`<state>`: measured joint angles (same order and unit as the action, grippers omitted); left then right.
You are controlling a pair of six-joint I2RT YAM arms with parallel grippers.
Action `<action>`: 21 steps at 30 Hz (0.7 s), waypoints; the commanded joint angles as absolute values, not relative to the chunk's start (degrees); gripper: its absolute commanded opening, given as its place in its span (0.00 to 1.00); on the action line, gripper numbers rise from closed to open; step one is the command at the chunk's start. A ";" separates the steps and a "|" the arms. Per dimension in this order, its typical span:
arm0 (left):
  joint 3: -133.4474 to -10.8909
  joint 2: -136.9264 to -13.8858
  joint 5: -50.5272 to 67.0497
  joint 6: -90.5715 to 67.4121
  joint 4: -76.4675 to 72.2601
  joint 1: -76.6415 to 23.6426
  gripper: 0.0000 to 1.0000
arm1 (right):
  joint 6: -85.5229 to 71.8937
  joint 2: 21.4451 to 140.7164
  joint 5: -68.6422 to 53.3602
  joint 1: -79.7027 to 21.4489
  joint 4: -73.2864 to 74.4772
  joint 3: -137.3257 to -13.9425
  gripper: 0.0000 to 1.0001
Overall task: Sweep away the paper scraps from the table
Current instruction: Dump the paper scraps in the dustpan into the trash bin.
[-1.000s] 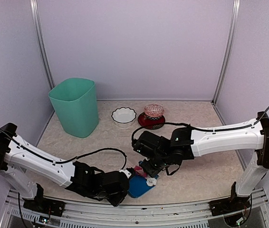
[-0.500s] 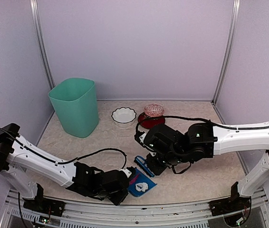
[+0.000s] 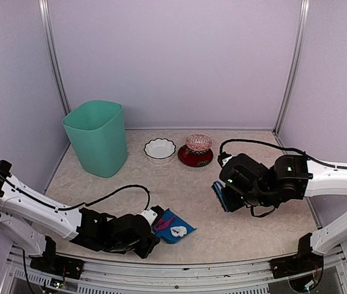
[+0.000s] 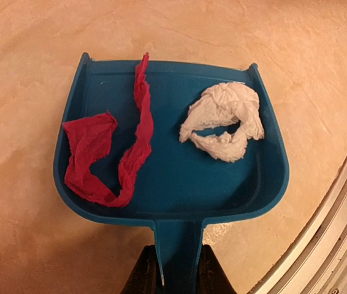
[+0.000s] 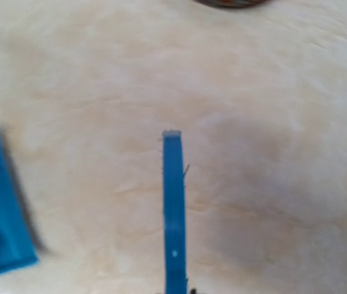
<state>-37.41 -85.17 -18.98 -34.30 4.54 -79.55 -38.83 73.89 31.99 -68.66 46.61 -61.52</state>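
Observation:
My left gripper (image 4: 175, 277) is shut on the handle of the blue dustpan (image 4: 179, 184). In the pan lie two paper scraps: a red strip (image 4: 109, 153) and a white wad (image 4: 225, 122). In the top view the dustpan (image 3: 175, 218) is at the table's near middle, held by the left gripper (image 3: 152, 228), with the white wad (image 3: 178, 231) in it. My right gripper (image 3: 227, 197) is shut on the small blue hand brush (image 3: 218, 195) and holds it above the table (image 3: 253, 226), right of the pan. The brush (image 5: 173, 208) shows edge-on in the right wrist view. No loose scraps show on the table.
A green bin (image 3: 97, 138) stands at the back left. A white bowl (image 3: 160, 149) and a red saucer bearing a pink glass piece (image 3: 197, 150) stand at the back middle. The metal front rail (image 3: 222, 269) runs along the near edge.
My right gripper has carried the brush away from the dustpan, rightward and up. The scraps now lie in the pan. My left gripper has drawn back a little to the left with the pan.

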 commanded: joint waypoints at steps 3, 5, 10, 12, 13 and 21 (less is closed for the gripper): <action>-38.65 -79.37 -22.47 -30.49 2.92 -75.17 0.00 | -40.28 66.32 30.20 -62.54 39.33 -53.12 0.00; -40.51 -77.73 -23.52 -29.07 4.46 -73.58 0.00 | -39.86 64.56 28.67 -60.34 36.86 -50.86 0.00; -45.26 -73.73 -24.52 -25.19 8.00 -69.38 0.00 | -37.86 62.29 24.61 -53.90 31.41 -47.57 0.00; -47.54 -72.35 -24.09 -24.05 9.55 -67.41 0.00 | -37.01 62.33 23.25 -52.25 29.50 -47.10 0.00; -48.61 -71.72 -23.90 -23.57 10.21 -66.40 0.00 | -36.82 62.45 23.04 -51.53 29.07 -46.91 0.00; -60.56 -69.26 -23.29 -17.96 17.65 -59.46 0.00 | -35.29 65.14 20.53 -48.65 24.23 -45.99 0.00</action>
<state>-54.46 -70.57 -22.94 -22.41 12.62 -62.24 -36.56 63.77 22.48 -49.82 28.82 -46.70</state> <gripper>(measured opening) 0.158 0.043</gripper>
